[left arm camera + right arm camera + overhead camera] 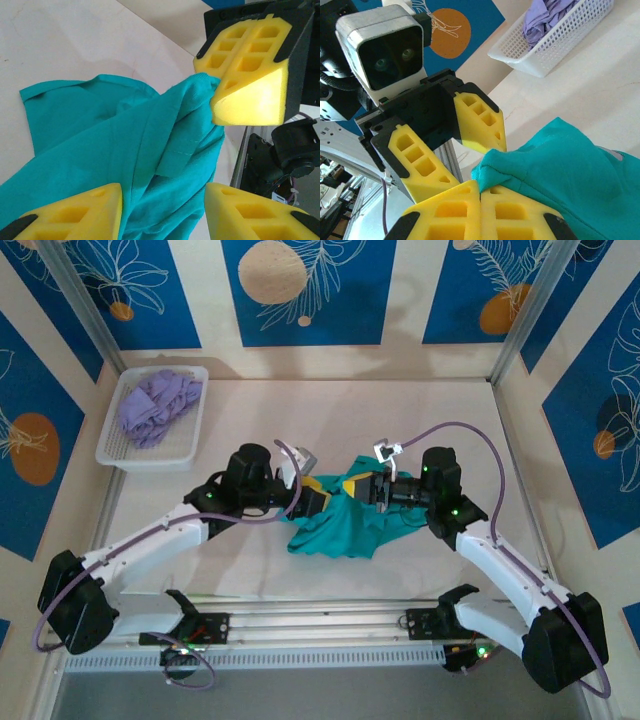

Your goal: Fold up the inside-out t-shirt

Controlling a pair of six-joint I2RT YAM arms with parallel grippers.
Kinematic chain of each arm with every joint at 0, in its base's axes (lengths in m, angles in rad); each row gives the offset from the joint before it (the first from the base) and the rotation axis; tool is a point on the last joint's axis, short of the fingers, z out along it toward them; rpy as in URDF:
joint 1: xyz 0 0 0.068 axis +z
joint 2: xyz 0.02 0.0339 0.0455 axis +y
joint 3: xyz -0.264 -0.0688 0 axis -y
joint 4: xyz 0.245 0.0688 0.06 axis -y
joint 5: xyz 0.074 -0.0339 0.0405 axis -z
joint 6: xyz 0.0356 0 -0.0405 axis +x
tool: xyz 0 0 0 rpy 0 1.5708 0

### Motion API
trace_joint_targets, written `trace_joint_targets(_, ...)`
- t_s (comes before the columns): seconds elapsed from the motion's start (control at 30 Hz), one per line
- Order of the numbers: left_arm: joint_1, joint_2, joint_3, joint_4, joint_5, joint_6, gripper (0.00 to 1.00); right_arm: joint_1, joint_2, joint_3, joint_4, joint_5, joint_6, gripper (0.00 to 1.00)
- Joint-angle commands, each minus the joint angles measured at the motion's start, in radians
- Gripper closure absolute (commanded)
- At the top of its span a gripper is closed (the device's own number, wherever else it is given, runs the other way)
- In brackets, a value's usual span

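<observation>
Just past the metal rail [320, 625] at the front, the teal t-shirt [340, 528] lies in a soft, rumpled heap on the smooth, pale table [420, 410], about midway between the two arms. Its cotton is matte and fine-knit, creased into long folds. One peak of it stands up off the surface.

The right pincer [480, 187] has its yellow foam fingers pressed flat together, and it pinches that raised fold at their tips. The pads are blocky wedges with square hollows moulded into them. Facing it almost tip to tip, the left pincer [164, 192] has its jaws apart. Cloth hangs in the gap between its fingers, loose and not squeezed.

Farther back on the left, a white plastic lattice basket [110, 455] holds a crumpled lavender garment [160, 405], well apart from the shirt. Behind it all are cream and blue wall panels [300, 290] with white leaf outlines and orange discs.
</observation>
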State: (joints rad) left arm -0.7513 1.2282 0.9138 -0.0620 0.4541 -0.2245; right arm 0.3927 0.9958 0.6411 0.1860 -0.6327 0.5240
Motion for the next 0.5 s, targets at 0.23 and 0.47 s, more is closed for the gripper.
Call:
trace_joint_targets(0.23, -0.011, 0.021, 0.072, 0.044, 0.079, 0.014, 0.69, -0.008, -0.008, 0.02, -0.037, -0.01, 0.02, 1.0)
trace_joint_targets(0.47, -0.011, 0.051, 0.099, 0.006, 0.048, 0.025, 0.71, -0.009, -0.008, 0.03, -0.049, -0.013, 0.022, 1.0)
